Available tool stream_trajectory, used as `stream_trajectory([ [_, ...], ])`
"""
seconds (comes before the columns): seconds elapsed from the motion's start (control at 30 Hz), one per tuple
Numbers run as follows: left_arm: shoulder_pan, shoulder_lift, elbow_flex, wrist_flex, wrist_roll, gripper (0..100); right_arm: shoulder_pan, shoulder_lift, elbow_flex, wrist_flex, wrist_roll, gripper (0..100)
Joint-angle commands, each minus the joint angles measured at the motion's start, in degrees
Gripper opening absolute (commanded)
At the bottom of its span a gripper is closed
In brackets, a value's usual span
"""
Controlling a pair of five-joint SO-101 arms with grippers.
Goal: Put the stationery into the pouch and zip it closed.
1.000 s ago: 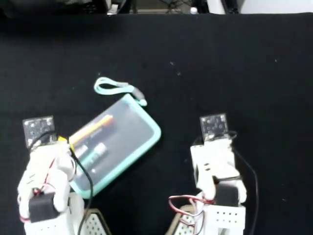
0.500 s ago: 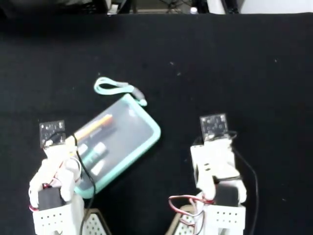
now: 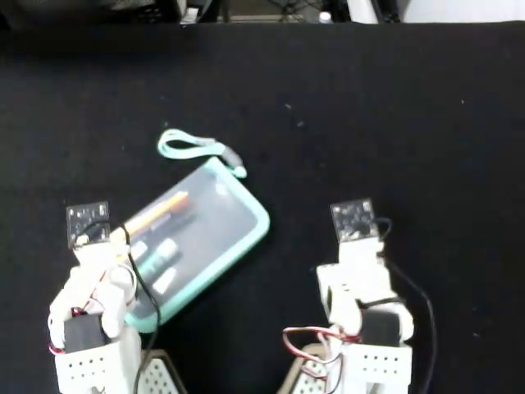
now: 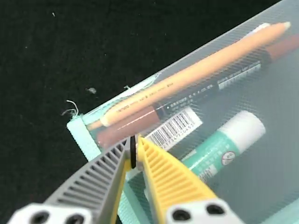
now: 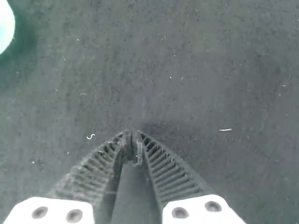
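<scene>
Pens (image 4: 196,70) and glue stick (image 4: 224,140) lie inside the clear pouch (image 3: 197,238), approx. 8 o'clock on the bench (image 3: 394,123). Left hand (image 4: 133,149) is closed at the pouch's 9 o'clock corner, right hand (image 5: 132,140) closed over bare bench. Filling looks done; zip status unclear.

A black cloth-covered table (image 3: 410,123) spans the high view. On it, left of centre, a translucent pouch (image 3: 234,215) with mint-green edging lies flat and diagonal, its far corner pointing up and right. Its mint strap (image 3: 187,148) lies looped on the cloth just above it. Pale lint (image 4: 70,110) flecks the cloth beside the pouch's corner.
</scene>
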Motion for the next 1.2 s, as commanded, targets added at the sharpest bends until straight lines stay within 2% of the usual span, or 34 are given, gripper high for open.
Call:
stream_trajectory([
  [0.0, 0.0, 0.6, 1.5, -0.4, -0.1, 5, 0.0, -2.0, 0.0, 0.4, -0.8, 1.4],
  [0.27, 0.7, 0.6, 1.5, -0.4, -0.1, 5, 0.0, -2.0, 0.0, 0.4, -0.8, 1.4],
  [0.5, 13.7, 0.6, 1.5, -0.4, 0.0, 5, -0.2, -2.0, 0.0, 0.4, -0.8, 1.4],
  [0.67, 16.9, 0.6, 1.5, -0.4, -0.2, 5, -0.1, -2.0, 0.0, 0.4, -0.8, 1.4],
  [0.83, 15.2, 0.6, 1.5, -0.4, -0.1, 5, 0.0, -2.0, 0.0, 0.4, -0.8, 1.4],
  [1.17, -2.6, 0.6, 1.5, -0.4, 0.0, 5, 0.0, -2.0, 0.0, 0.4, -0.8, 1.4],
])
